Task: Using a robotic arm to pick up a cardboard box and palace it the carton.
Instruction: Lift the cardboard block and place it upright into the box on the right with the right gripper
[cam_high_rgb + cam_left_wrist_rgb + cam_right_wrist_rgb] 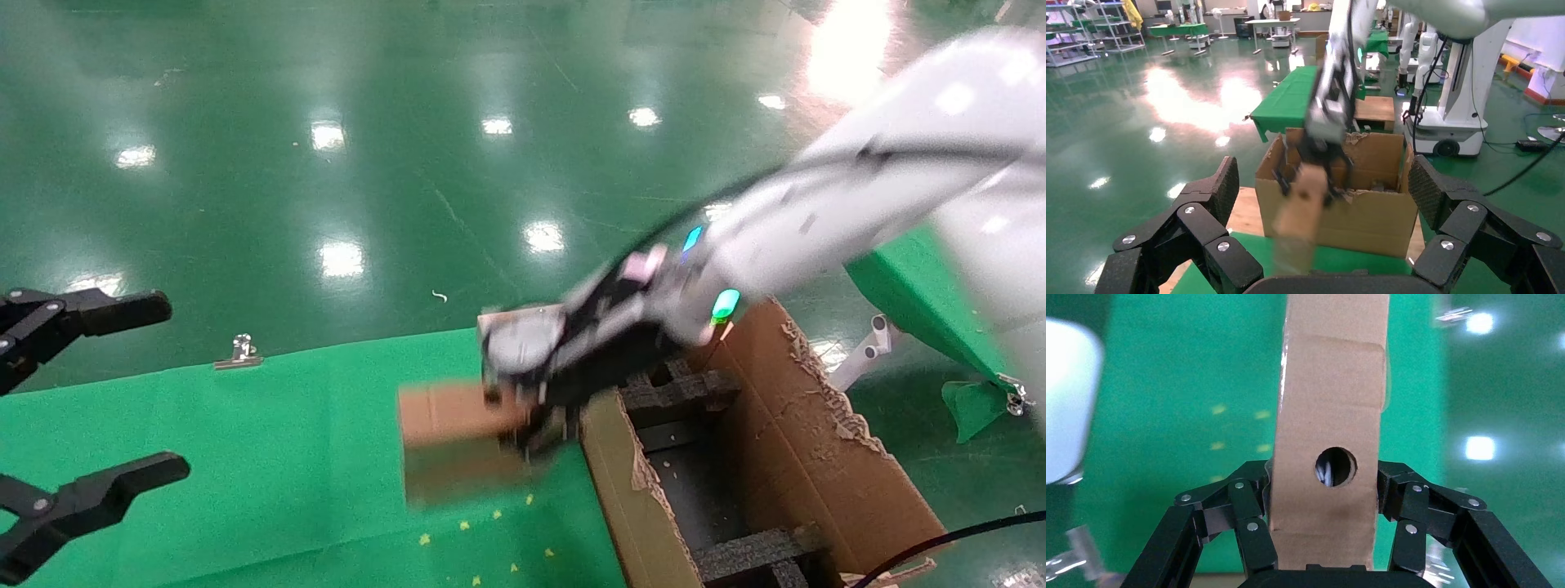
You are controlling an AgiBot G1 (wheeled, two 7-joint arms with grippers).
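Observation:
My right gripper point(523, 420), on the white robotic arm point(817, 212) with green glowing ring, is shut on the small brown cardboard box point(453, 437). It holds the box in the air above the green cloth, just left of the carton point(809, 441). In the right wrist view the box point(1330, 416) sits clamped between the fingers point(1251, 523), its round hole facing the camera. The carton is large, with torn flaps and black foam inserts point(678, 392). In the left wrist view the held box point(1300, 211) hangs in front of the carton point(1364, 214). My left gripper point(90, 392) is open and parked at the far left.
A green cloth point(245, 457) covers the table. A metal binder clip point(239, 351) sits at its far edge. Several small yellow specks point(466, 527) lie on the cloth under the box. Shiny green floor lies beyond. Another green-draped table point(923, 294) stands to the right.

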